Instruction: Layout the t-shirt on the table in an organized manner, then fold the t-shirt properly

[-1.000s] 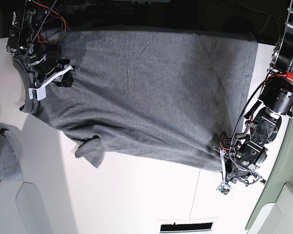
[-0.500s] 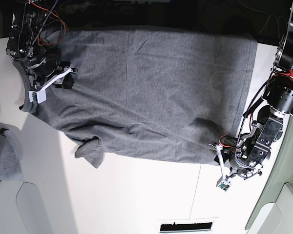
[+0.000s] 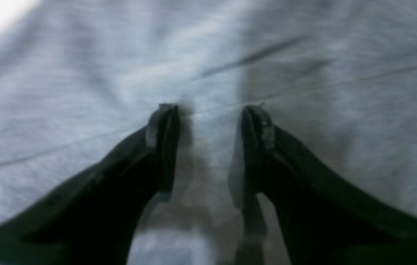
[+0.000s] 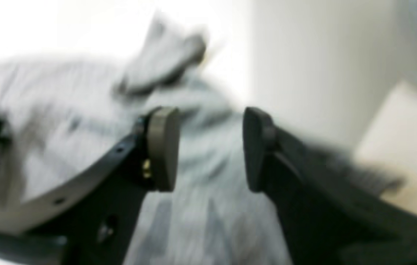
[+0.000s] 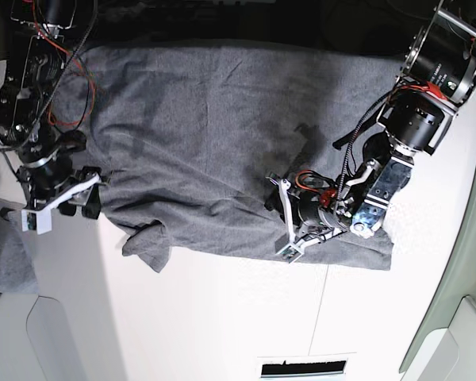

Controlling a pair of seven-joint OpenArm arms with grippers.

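Note:
The heather-grey t-shirt [image 5: 222,135] lies spread across the white table [image 5: 222,317], one sleeve [image 5: 147,246] bunched at the lower left. My left gripper [image 5: 285,218] hovers over the shirt's lower middle. In the left wrist view this gripper [image 3: 209,110] is open, with only grey fabric [image 3: 304,73] beneath its jaws. My right gripper [image 5: 62,205] sits at the shirt's left edge by the shoulder. The blurred right wrist view shows it [image 4: 208,121] open above the shirt [image 4: 212,206], holding nothing, with the sleeve [image 4: 164,62] beyond.
A smaller grey cloth bundle [image 5: 4,258] lies at the left edge. A thin dark seam [image 5: 317,309] crosses the table. A dark slot [image 5: 301,369] sits at the bottom edge. Pale rounded panels fill the lower left [image 5: 55,341] and lower right [image 5: 460,341].
Both grippers opened and let go of the shirt. The left arm swung from the hem corner inward over the shirt's lower middle. The right gripper moved off the collar toward the shirt's left edge.

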